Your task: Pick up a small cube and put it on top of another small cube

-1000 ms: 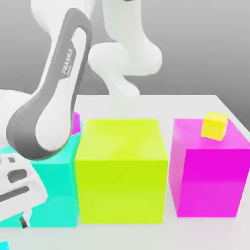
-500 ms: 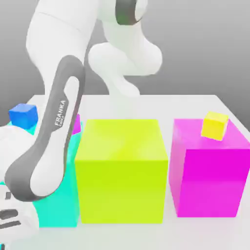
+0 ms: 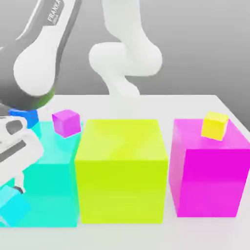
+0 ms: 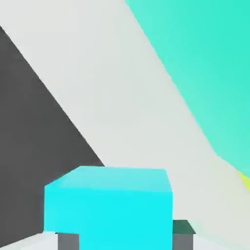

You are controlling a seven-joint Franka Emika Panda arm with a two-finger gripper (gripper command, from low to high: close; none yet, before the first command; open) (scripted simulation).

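A small cyan cube [image 3: 11, 209] hangs tilted at the exterior view's lower left, in front of the big cyan block [image 3: 51, 180]. My gripper [image 3: 13, 196] is shut on it from above. In the hand view the same small cube [image 4: 108, 202] sits between the two grey fingertips [image 4: 183, 233]. Other small cubes rest on the big blocks: a blue one [image 3: 24, 116] and a magenta one [image 3: 66, 121] on the cyan block, and a yellow one [image 3: 215, 125] on the magenta block [image 3: 207, 171].
A big yellow-green block [image 3: 121, 168] stands between the cyan and magenta blocks on the white table [image 3: 190, 105]. The arm's white and grey links fill the upper left. The table's edge and the dark floor [image 4: 34, 146] lie close to the hand.
The fingers went from open to shut on the small cyan cube. The arm then rose, lifting the cube and uncovering the small magenta cube behind it.
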